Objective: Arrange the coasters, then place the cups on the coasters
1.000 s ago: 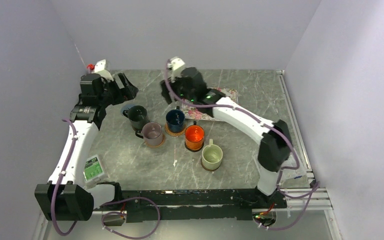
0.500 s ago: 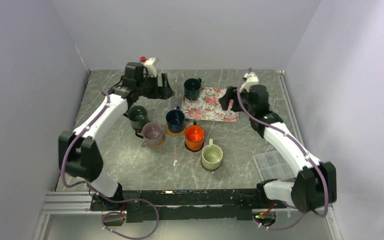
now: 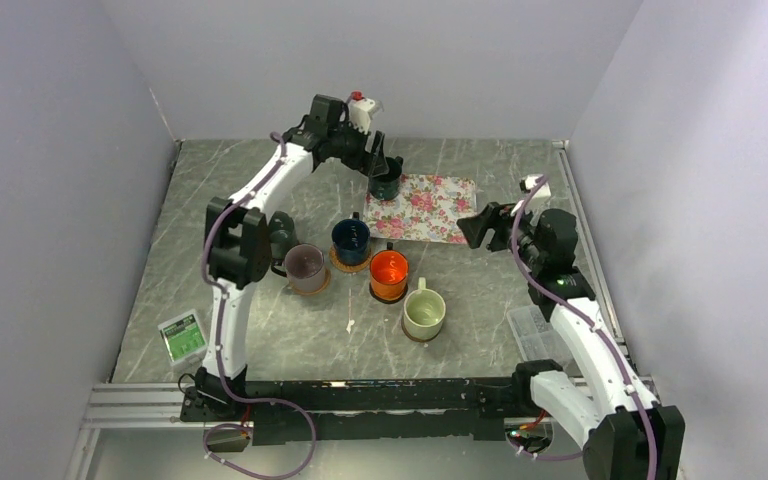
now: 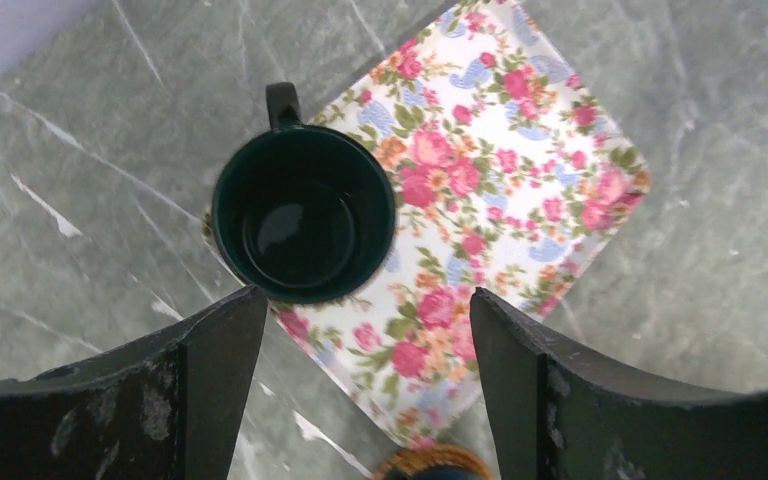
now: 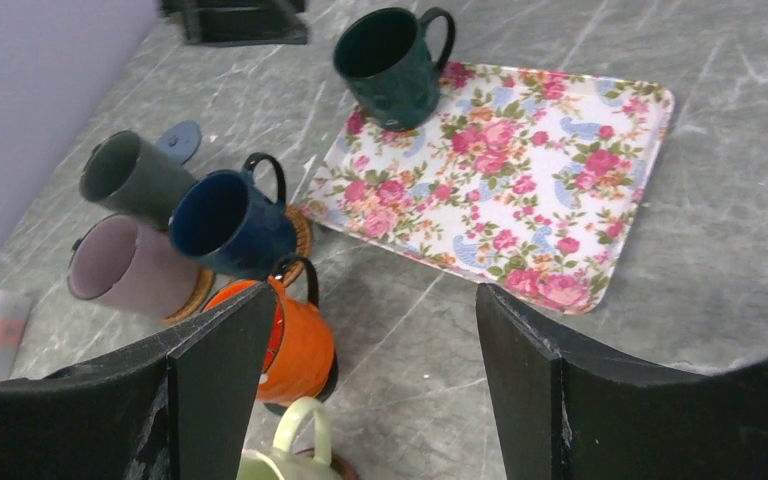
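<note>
- The dark green ceramic mug [image 4: 303, 213] is seen upright on the far-left corner of the rectangular floral-patterned mat [image 4: 520, 170]. Its base overlaps the mat's edge.
- The left gripper [image 4: 365, 305] is held above that mug. Its jaws are spread wide and nothing is clasped between them.
- Nearer the arms' bases, four mugs are set on round coasters:
  - the navy blue mug [image 3: 350, 238] on a tan woven coaster [image 5: 300, 235];
  - the mauve mug [image 3: 306, 266] on a second tan woven coaster [image 5: 195, 290];
  - the orange mug [image 3: 389, 273] on a dark round coaster [image 3: 388, 298];
  - the cream mug [image 3: 424, 312] on a dark brown coaster [image 3: 418, 340].
- The dark grey mug [image 5: 135, 178] is partly hidden by the left arm from above. What lies under it cannot be told.
- A grey-blue round coaster [image 5: 182, 138] is seen bare just beyond the dark grey mug.
- The right gripper [image 5: 375, 295] is held off the mat's right side, jaws wide apart and empty.
- On the grey marble-patterned table [image 3: 290, 340], a green-and-white packet [image 3: 184, 335] lies near the left edge. A clear plastic box [image 3: 540, 330] lies near the right edge.
</note>
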You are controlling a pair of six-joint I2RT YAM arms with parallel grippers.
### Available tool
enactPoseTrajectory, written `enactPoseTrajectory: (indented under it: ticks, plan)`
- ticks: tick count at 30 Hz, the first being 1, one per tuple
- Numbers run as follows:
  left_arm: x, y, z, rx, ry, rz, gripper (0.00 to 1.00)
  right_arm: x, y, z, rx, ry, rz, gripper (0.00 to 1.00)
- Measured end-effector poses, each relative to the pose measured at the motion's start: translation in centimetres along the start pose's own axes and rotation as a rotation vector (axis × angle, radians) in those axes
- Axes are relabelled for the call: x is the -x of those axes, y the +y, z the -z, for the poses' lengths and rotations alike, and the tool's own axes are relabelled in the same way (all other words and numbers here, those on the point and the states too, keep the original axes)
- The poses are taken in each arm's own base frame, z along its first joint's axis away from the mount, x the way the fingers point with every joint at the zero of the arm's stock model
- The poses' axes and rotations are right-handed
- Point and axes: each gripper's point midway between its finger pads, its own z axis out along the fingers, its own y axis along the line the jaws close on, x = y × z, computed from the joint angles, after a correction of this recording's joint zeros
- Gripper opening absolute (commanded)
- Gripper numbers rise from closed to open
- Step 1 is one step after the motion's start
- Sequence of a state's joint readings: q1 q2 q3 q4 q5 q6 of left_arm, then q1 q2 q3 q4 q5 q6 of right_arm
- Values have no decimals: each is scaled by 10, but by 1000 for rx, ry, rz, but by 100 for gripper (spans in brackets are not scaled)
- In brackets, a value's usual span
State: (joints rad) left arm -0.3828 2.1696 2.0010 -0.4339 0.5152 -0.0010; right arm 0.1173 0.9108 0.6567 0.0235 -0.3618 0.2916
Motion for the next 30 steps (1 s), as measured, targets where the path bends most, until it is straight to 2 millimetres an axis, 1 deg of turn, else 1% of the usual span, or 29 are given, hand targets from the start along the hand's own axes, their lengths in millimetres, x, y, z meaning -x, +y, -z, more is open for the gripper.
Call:
enactPoseTrajectory:
  ticks: [4, 6, 8, 12, 15, 16, 19, 22, 27, 30]
  plan:
    - [-4, 21, -33, -13, 29, -66, 76, -6, 11, 4, 70, -9, 3, 77]
    - [-7, 28, -44, -14, 37, -86, 74, -8, 16, 4, 104, -7, 0, 76]
    - [-10, 34, -52, -16, 45, -102, 75, -10, 21, 4, 133, -3, -5, 76]
    - [-15, 39, -60, -15, 53, -125, 75, -12, 25, 5, 162, -1, -5, 76]
    - [-13, 41, -60, -10, 46, -143, 77, -14, 27, 6, 176, 3, -4, 76]
    - [-11, 41, -60, -8, 39, -149, 76, -13, 28, 6, 180, 3, -3, 76]
    - [-1, 45, -64, -2, 3, -170, 70, -12, 31, 8, 194, -3, 2, 76]
    - [1, 49, -72, -6, -15, -180, 69, -11, 33, 9, 202, -7, 5, 75]
    - [-13, 58, -88, -15, -9, -171, 68, -10, 34, 10, 206, -8, 6, 75]
    - [-22, 61, -95, -20, 1, -161, 67, -10, 35, 12, 209, -13, 9, 72]
